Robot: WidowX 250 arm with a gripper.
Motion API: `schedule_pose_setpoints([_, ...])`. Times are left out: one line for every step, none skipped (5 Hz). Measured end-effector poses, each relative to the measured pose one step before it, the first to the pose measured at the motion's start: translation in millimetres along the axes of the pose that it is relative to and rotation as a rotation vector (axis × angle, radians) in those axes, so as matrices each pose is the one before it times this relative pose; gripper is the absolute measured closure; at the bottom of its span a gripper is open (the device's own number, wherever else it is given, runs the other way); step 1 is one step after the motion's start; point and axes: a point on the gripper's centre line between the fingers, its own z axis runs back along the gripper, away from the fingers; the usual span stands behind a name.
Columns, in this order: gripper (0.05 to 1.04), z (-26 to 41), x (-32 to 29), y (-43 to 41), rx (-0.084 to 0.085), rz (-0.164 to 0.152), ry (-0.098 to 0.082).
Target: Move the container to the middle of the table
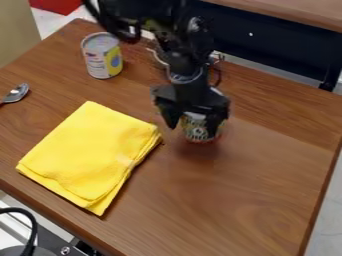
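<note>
The black gripper (193,124) hangs down right of the yellow cloth, a little above the middle of the view. Its two fingers are shut on the container (198,132), a small can with a patterned green, white and red label. The can is upright, its top and upper sides partly hidden by the gripper. A dark patch lies on the wooden table (247,200) just below it; whether the can touches the wood I cannot tell.
A folded yellow cloth (90,152) lies left of the gripper. Another can (102,56), white and yellow, stands at the upper left. A spoon (17,93) lies at the left edge. The table's right edge slants down the right side.
</note>
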Motion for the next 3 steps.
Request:
schedule_pose_setpoints([0.088,-6.27,18.82,3.52,0.0105,0.0421,-0.0163])
schedule_pose_setpoints([0.088,-4.41,6.97,9.02,0.0164,0.0250,-0.0035])
schedule_pose_setpoints([0.088,-0.04,0.07,1.72,-0.0031,-0.0033,0.0026])
